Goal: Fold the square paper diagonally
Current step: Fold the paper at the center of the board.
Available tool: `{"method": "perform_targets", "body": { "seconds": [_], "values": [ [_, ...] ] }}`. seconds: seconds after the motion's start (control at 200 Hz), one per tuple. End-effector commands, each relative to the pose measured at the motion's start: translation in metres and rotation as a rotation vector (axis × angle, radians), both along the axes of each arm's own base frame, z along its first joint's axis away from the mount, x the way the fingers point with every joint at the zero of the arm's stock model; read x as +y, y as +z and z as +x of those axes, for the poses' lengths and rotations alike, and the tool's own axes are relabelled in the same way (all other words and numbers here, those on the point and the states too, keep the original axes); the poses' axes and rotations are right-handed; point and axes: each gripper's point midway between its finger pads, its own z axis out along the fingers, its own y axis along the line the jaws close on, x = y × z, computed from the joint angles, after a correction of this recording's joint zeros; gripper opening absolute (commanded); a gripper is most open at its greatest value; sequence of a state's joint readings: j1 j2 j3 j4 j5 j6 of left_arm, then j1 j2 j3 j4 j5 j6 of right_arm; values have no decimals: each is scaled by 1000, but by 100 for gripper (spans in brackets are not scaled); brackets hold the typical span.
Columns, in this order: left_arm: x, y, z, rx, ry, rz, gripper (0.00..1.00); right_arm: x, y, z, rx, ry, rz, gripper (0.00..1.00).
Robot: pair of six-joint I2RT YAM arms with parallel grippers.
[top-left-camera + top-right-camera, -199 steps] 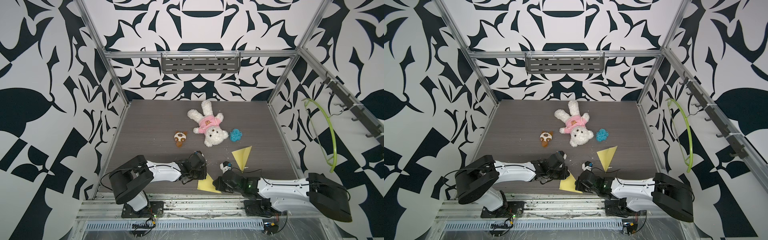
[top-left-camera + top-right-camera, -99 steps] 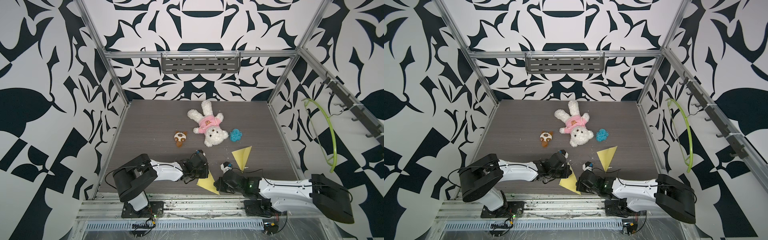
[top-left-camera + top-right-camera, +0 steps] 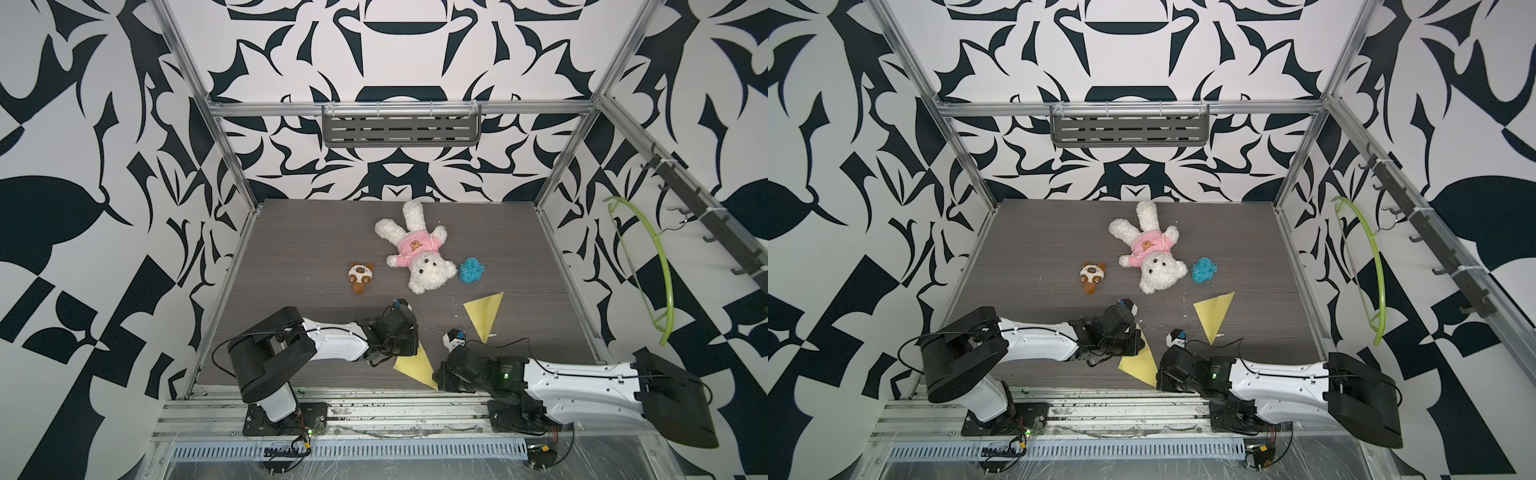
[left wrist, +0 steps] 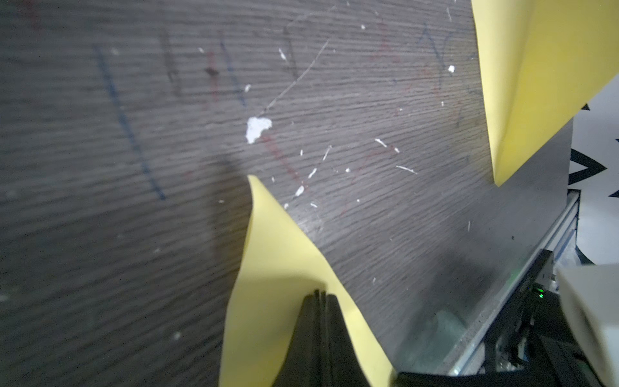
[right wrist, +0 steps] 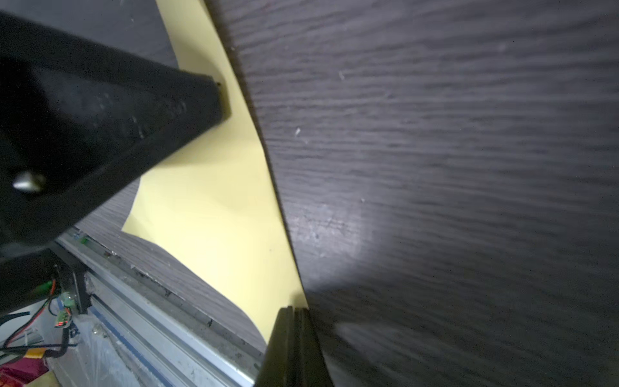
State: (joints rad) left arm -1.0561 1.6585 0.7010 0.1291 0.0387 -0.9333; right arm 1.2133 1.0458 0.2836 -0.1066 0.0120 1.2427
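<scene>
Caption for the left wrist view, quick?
Shut left gripper tip resting on the yellow paper, over the scuffed dark woodgrain table.

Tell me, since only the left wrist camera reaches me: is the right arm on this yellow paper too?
Observer: Yes. The right gripper, fingers shut, touches one end of the yellow paper along its long straight edge.
Operator: What shape does the paper show from above?
Observer: A triangle in both top views, though part of it is covered.
Operator: And the yellow piece at my frame's corner?
Observer: That is a second yellow triangle, untouched, lying farther back toward the white teddy bear.
</scene>
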Motion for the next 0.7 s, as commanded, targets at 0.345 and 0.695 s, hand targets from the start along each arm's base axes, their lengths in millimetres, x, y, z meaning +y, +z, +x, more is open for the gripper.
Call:
{"method": "perform_targets", "body": {
  "seconds": [0.345, 0.695],
  "values": [
    [84, -68, -3, 63, 88, 369, 0, -66, -28, -42, 138, 42, -272, 0],
    [94, -66, 2, 61, 133, 384, 0, -53, 21, -29, 38, 81, -237, 0]
  ]
}}
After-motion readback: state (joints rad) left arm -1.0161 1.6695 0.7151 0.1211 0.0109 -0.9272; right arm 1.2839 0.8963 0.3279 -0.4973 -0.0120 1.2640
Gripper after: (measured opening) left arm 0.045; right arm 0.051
